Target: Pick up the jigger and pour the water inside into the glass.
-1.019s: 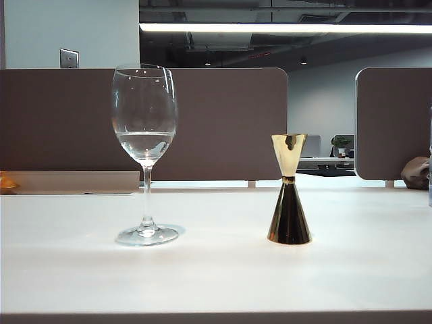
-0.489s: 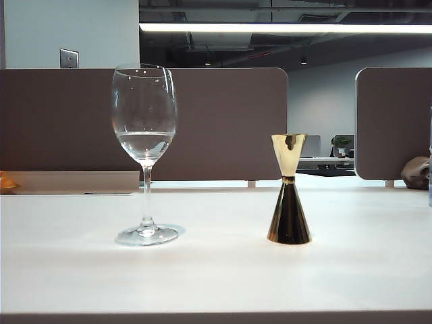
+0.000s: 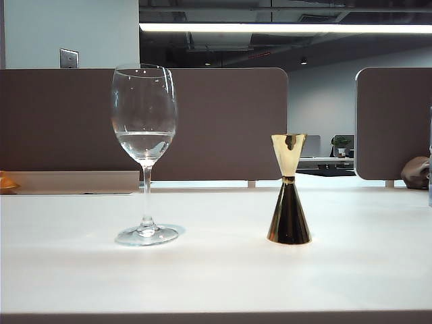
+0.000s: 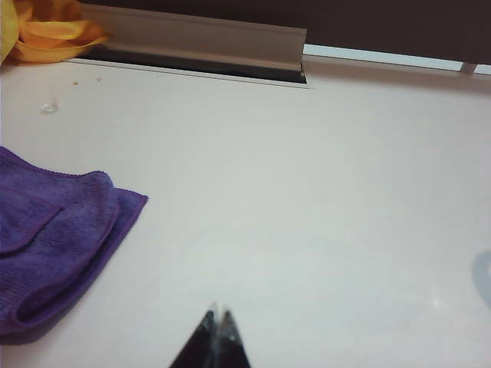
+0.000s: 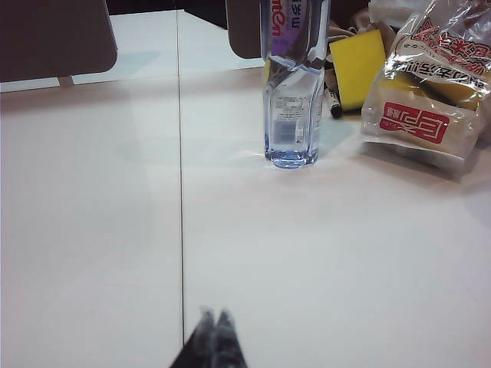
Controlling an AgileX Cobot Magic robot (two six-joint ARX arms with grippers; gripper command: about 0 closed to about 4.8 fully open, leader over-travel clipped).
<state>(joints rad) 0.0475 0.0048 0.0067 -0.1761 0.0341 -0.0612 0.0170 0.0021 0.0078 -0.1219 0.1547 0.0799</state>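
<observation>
Gold jigger [image 3: 289, 192] is shown ungrasped right of the glass [image 3: 144, 152]; left gripper [image 4: 216, 313] and right gripper [image 5: 214, 314], both pressed together, must first be opened.

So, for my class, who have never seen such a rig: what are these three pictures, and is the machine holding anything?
It is a robot with two arms, each ending in a two-finger gripper. One camera faces the table: a glass with some water stands left of a gold jigger, apart. The other two cameras ride on the wrists. The left gripper is shut, near a purple cloth. The right gripper is shut, facing a bottle, a sponge and a bag. Nothing is held.
</observation>
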